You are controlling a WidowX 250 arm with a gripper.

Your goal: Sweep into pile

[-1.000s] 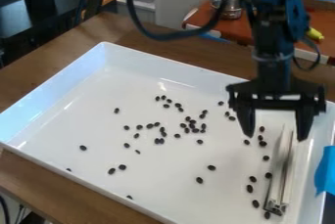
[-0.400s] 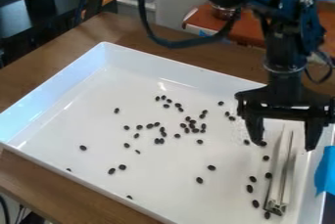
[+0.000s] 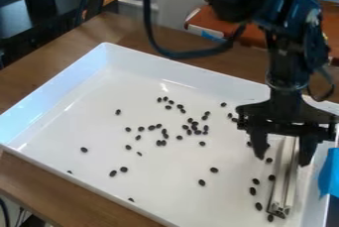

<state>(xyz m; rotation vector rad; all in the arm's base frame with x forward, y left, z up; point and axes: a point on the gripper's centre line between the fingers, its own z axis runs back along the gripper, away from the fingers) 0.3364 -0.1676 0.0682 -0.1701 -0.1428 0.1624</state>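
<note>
Currently: open gripper [image 3: 283, 160] astride the tool, beans scattered.
Fingers are spread wide at the right side of the white tray [image 3: 106, 60], one on each side of the far part of the long, pale metallic tool [image 3: 285, 186], with nothing gripped between them; whether either finger touches it cannot be told. The tool lies lengthwise, near end toward the near right corner. Dark beans [image 3: 198, 132] form a loose cluster mid-tray, with others scattered left, near and beside the tool.

brown tbl [image 3: 59, 55], blk furniture [image 3: 33, 25] upper l., reddish tbl [image 3: 206, 19] behind, blue tape [image 3: 329, 174] r.
</note>
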